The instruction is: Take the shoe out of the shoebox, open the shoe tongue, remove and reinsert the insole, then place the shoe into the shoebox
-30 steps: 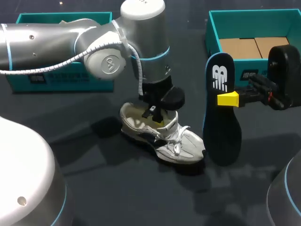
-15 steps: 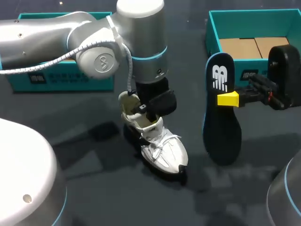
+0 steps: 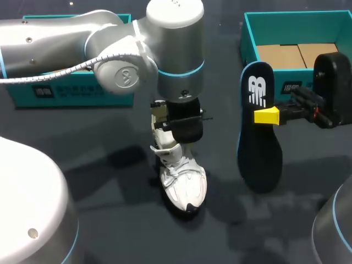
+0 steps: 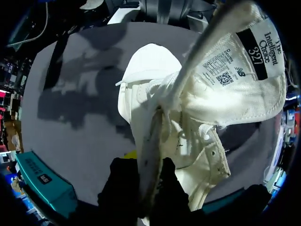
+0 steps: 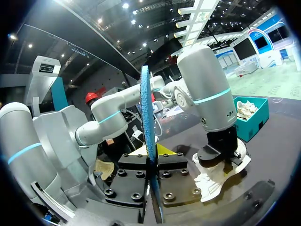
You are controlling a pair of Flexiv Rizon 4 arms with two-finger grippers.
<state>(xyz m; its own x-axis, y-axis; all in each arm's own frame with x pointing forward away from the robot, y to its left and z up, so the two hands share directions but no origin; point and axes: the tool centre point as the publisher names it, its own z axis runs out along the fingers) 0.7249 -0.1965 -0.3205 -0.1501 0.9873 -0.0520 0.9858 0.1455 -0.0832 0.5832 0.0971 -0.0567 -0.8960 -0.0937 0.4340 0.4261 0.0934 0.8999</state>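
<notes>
Shoe (image 3: 180, 181) clamped at its collar by left gripper (image 4: 143, 165), heel beneath it, long axis and toe pointing toward my base, possibly tilted. Right gripper (image 3: 269, 116) grasps insole (image 3: 258, 132) upright. Its wrist view alone shows the insole edge-on in the pinch.

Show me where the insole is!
In the head view, right side: the insole stands upright in the right gripper, before the right shoebox, right of the shoe.

The head camera looks down from above and behind; both close wrist cameras also see the shoe (image 3: 179, 181).
</notes>
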